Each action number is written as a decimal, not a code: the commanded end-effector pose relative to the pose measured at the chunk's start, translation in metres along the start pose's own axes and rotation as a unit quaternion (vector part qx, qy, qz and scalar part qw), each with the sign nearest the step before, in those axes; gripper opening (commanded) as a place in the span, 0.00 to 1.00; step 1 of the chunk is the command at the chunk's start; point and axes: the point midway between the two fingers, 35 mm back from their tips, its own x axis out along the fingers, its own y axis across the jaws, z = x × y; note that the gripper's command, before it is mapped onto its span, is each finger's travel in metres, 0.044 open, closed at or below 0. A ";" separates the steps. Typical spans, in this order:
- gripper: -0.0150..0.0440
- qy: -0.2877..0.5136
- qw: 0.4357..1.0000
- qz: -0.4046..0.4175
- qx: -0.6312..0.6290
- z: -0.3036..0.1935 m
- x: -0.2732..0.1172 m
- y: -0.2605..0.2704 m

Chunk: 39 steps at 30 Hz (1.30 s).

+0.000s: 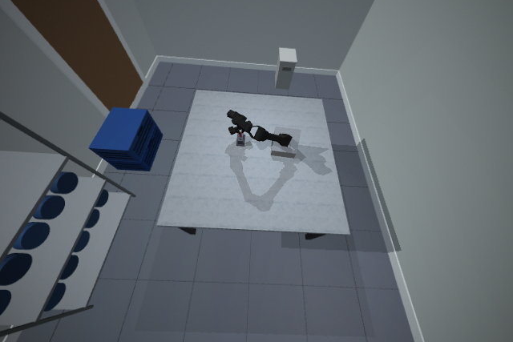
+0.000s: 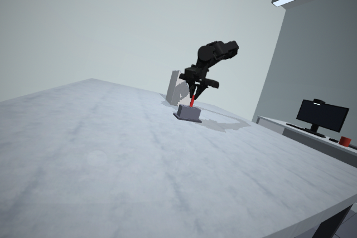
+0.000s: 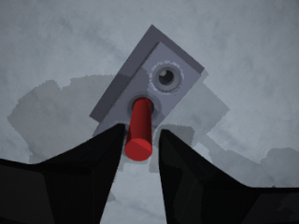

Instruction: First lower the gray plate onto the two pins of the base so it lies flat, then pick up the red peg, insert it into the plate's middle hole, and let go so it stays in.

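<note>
The red peg stands in the middle hole of the gray plate, tilted a little, with a long part above the plate. The plate lies flat on the base. The plate's far end hole shows a pin tip inside in the wrist view; the near end hole is hidden. My gripper is slightly open around the peg's upper part, with a narrow gap on each side in the wrist view. How deep the peg's lower end sits is hidden.
A pale box-shaped block stands on the white table under the arm's base end. Shadows of the arm fall across the table. A blue crate stack stands on the floor beside the table.
</note>
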 end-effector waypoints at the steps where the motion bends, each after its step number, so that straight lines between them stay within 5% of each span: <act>1: 0.51 0.000 1.000 0.000 0.000 0.000 0.000 0.000; 39: 0.51 0.003 1.000 0.000 0.005 -0.001 -0.020 -0.004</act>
